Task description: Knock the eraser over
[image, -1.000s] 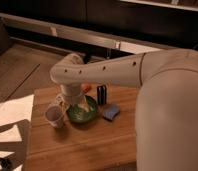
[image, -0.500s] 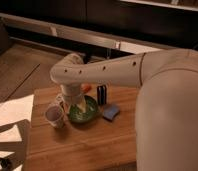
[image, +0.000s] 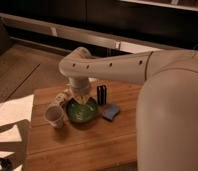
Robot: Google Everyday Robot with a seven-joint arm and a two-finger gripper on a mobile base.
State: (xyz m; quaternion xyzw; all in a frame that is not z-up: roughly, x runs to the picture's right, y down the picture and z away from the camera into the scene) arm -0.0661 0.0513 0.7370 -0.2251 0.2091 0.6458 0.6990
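Close by on the right is the robot's big white body [image: 174,120]. The wooden bench [image: 82,147] sits in front of it. A paper cup [image: 54,116] stands on the bench at the left. Next to the cup is a green bowl [image: 83,111]. A flat blue pad [image: 111,111] lies just right of the bowl.

The white arm [image: 112,67] reaches across from the right and bends down. The hand [image: 81,98] hangs at the back edge of the bowl, well above it. I cannot tell if the hand is spread or pressed together. I see nothing held in it.

The eraser [image: 101,94] is a little dark block. It stands up straight just to the right of the hand, behind the blue pad. The hand does not touch it.

Since a moment ago, the arm has moved a little. The eraser is still standing.
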